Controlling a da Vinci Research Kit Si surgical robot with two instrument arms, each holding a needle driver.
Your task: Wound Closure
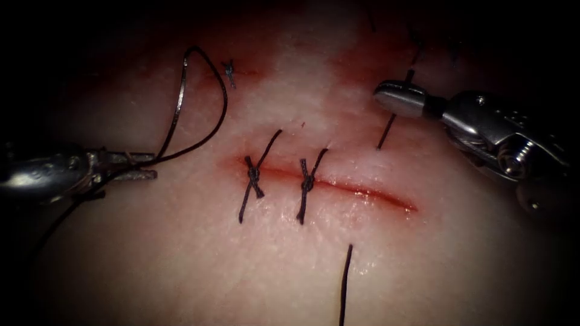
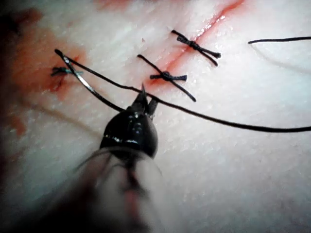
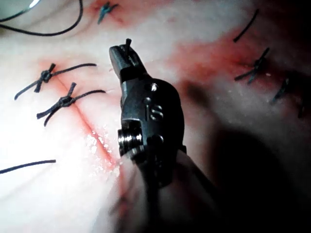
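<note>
Bright light at the centre of the scene, deep darkness around the edges

The pale tissue (image 1: 181, 265) carries a red cut (image 1: 362, 192) with two knotted stitches (image 1: 252, 176) between the two tools' fingertips, loose thread (image 1: 199, 102) looping by the left tips, and a cut end (image 1: 345, 284) below.

Surgical training bench in a lab, pale slab of tissue (image 1: 181, 265) under a scope's spotlight with dark edges, a red cut (image 1: 356, 190) partly closed by two knotted stitches (image 1: 254, 176), loose thread (image 1: 199, 102), two steel tools (image 1: 483, 118)
</note>
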